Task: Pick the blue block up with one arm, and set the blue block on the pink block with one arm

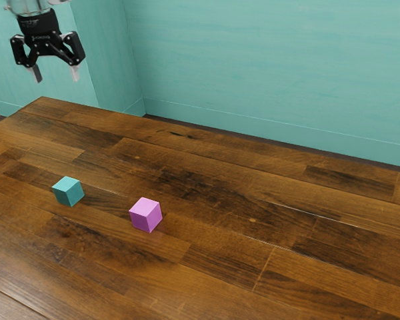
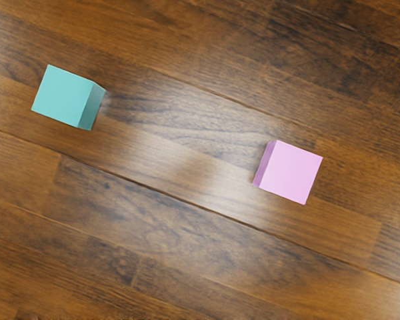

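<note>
Right now, nearest to you in the exterior view, the wooden table (image 1: 267,267) is stretching out in dark brown planks, and you are looking at exactly two blocks sitting on it, one of each colour. The pink block (image 1: 145,215) is lying closest to the front, resting flat on the boards with one edge turned toward you. The blue block (image 1: 68,191), which is rendering as more of a teal, is sitting a little farther back and toward the exterior view's left of the pink one. The two are standing near each other but clearly apart, with bare wood showing between them. Both are resting directly on the table, so the blue block is not being carried and is not lying on the pink one. In the wrist view you are looking down on the same pair: the blue block (image 2: 67,97) and the pink block (image 2: 290,171) are lying apart on the planks, each turned at a slight angle to the grain, with a paler sheen on the wood between them. Farther back and high up, at the exterior view's upper left, your single black gripper (image 1: 55,75) is hanging well above the table and pointing downward, its two fingers (image 1: 74,72) standing spread apart and gripping nothing. Behind everything, the teal wall (image 1: 267,67) is running along the far edge of the table, with a corner jutting out just beside the gripper.
</note>
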`<state>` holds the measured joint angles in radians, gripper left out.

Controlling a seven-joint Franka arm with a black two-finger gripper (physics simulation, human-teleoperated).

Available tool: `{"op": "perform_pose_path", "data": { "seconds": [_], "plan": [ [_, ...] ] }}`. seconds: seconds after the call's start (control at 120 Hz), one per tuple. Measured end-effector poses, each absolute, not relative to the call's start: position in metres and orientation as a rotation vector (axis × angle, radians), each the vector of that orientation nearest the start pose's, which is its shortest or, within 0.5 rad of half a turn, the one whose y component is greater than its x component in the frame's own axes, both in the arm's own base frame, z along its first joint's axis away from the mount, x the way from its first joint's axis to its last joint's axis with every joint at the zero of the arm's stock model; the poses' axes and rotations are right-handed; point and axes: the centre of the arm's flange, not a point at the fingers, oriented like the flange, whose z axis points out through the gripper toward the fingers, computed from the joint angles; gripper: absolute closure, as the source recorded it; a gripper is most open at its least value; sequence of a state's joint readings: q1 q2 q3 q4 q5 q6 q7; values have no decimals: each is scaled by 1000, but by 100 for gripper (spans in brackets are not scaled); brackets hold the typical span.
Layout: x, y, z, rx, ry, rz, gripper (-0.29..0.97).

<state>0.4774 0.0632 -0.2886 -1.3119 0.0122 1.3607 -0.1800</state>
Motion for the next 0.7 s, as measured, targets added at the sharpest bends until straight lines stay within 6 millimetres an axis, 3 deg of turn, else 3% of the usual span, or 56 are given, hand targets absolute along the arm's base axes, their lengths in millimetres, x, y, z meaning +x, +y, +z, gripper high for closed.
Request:
{"op": "perform_pose_path", "data": {
  "seconds": [0.15, 0.183, 0.208, 0.233, 0.308, 0.375, 0.433, 0.492, 0.7],
  "plan": [
    [534, 124, 691, -3080, -649, 26, 0],
    [532, 125, 700, -3078, -659, -1, 0],
    [527, 125, 720, -3074, -665, -58, 0],
    [517, 122, 752, -3067, -669, -158, 0],
    [467, 106, 833, -3016, -689, -404, 0],
    [438, 84, 864, -3006, -670, -481, 0],
    [432, 58, 869, -3037, -600, -481, 0],
    [434, 49, 866, -3058, -575, -458, 0],
    [444, 76, 847, -3066, -666, -378, 0]
  ]
}}
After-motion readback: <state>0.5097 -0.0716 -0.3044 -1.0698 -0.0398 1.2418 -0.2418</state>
